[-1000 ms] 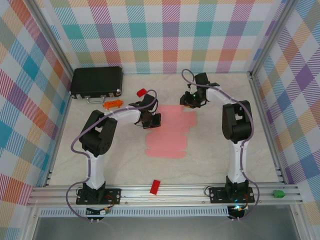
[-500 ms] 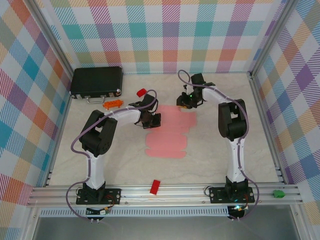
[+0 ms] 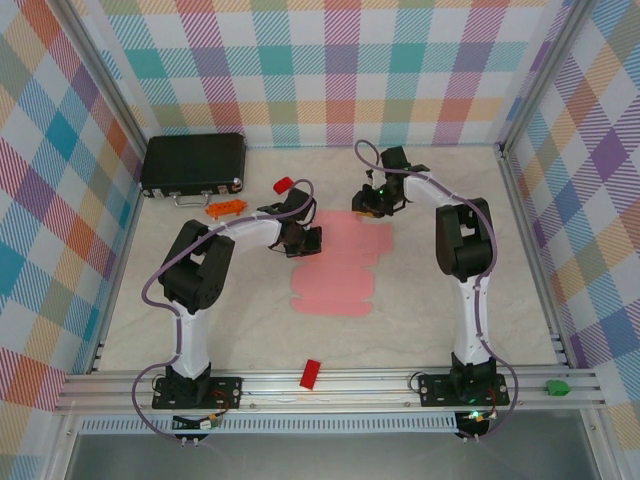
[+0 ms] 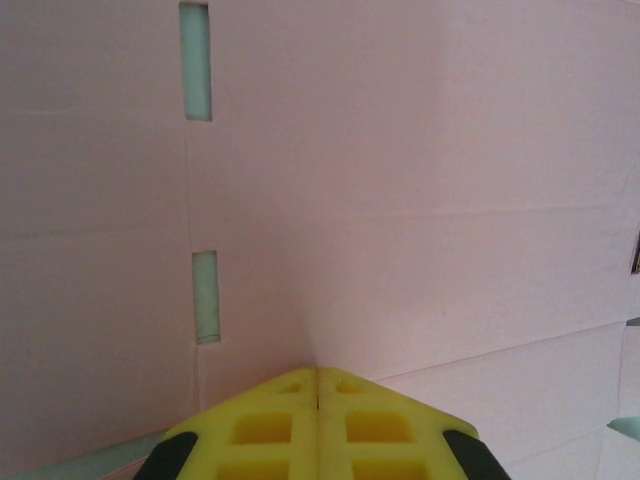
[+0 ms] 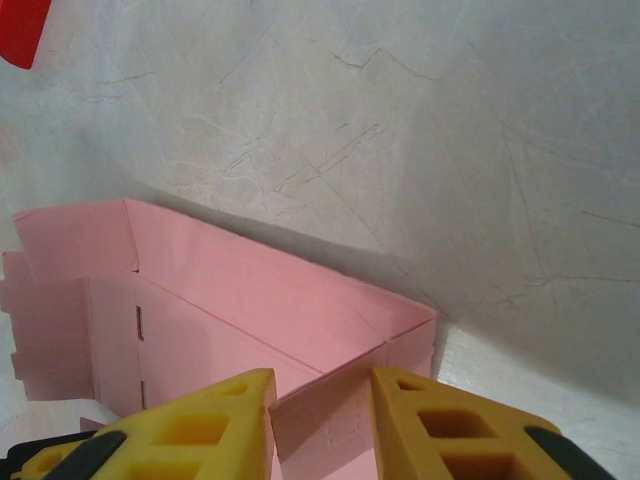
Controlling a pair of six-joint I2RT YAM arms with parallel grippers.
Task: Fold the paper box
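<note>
Plainly, the paper box (image 3: pixel 335 265) is laid flat right of the black case (image 3: pixel 193 163). Its case-side edge is pressed by the closed left end effector (image 3: pixel 308 240); a raised flap (image 5: pixel 325 395) is straddled by the right end effector (image 3: pixel 372 207), jaws partly apart, nothing held. Light and floppy, it is best taken near creases.

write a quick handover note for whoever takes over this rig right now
Left hand: shut, tips down on the paper box near its left edge.
Right hand: open, fingers either side of a raised flap at the box's far end.
Box: mid-table, mostly a flat sheet.
Done: far panel lifted off the table.
Left: fold up the other panels, tuck the tabs, close the box.
</note>
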